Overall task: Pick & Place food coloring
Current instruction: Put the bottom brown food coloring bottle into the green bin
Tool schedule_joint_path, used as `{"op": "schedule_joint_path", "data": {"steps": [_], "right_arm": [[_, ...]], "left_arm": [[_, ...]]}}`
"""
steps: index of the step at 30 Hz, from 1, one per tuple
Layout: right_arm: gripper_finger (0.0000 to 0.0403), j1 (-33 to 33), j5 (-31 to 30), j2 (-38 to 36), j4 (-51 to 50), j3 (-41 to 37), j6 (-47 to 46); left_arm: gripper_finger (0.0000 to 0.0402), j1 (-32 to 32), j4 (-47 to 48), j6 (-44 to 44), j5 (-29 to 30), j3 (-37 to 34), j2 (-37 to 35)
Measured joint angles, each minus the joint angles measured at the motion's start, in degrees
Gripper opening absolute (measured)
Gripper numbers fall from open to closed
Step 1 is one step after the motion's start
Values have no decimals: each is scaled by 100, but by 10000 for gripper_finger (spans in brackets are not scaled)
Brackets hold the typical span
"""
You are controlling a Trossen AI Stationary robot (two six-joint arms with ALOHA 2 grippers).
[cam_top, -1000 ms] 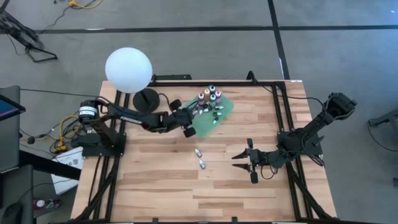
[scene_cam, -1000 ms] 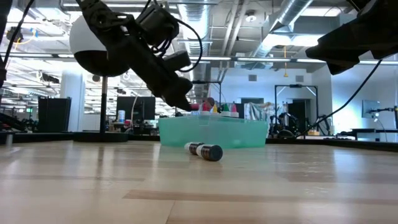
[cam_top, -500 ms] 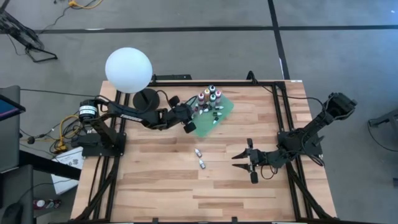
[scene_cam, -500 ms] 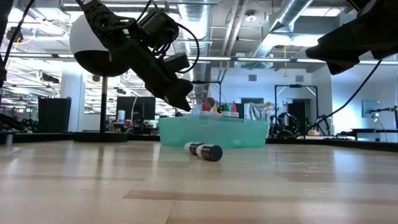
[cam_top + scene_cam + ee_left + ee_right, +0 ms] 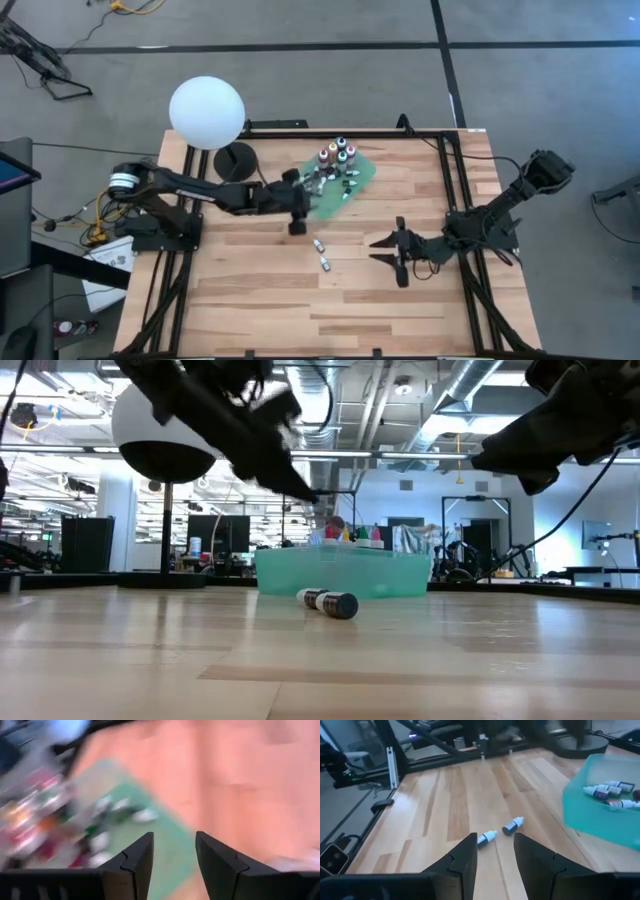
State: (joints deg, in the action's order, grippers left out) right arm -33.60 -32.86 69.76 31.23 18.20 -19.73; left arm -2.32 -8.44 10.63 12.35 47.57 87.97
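Note:
Several food coloring bottles (image 5: 336,155) stand upright at the far corner of a shallow green tray (image 5: 362,178), and more lie on its floor (image 5: 607,790). Two small bottles (image 5: 318,246) (image 5: 325,264) lie on their sides on the wood in front of the tray, also in the right wrist view as bottles (image 5: 486,837) (image 5: 513,825). My left gripper (image 5: 297,225) (image 5: 174,845) hangs open above the table by the tray's near-left edge, holding nothing. My right gripper (image 5: 373,250) (image 5: 495,845) is open to the right of the two loose bottles, pointing at them.
A white globe lamp (image 5: 207,113) on a dark round base (image 5: 237,160) stands at the far left. Black frame rails (image 5: 452,170) run along the table's edges. Bare wood (image 5: 300,310) lies toward the near edge. The tray's wall (image 5: 340,575) stands behind the loose bottles.
My left gripper has drawn back from over the tray's near-left part toward the table's near edge, and it has risen and rolled. My right gripper has rolled a little in place. The bottles have not moved.

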Motion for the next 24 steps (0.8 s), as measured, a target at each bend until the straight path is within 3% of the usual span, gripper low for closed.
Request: {"op": "schedule_joint_path", "data": {"steps": [4, 7, 13, 20, 24], "right_arm": [[120, -12, 8, 0, 2, 0, -26], [120, -12, 15, 0, 44, 0, -46], [120, -1, 10, 587, 797, 114, 27], [120, 76, -34, 2117, 922, 1134, 351], [122, 291, -22, 2898, 905, 1818, 246]], "left_arm": [[142, 380, 268, 455, -1265, -2, -232], [142, 643, 227, 523, -1653, -2, -174], [142, 1115, 299, 507, -1457, -7, 76], [142, 1511, 799, 94, -1143, -14, 74], [142, 1637, 590, -41, -874, -216, 65]]}}
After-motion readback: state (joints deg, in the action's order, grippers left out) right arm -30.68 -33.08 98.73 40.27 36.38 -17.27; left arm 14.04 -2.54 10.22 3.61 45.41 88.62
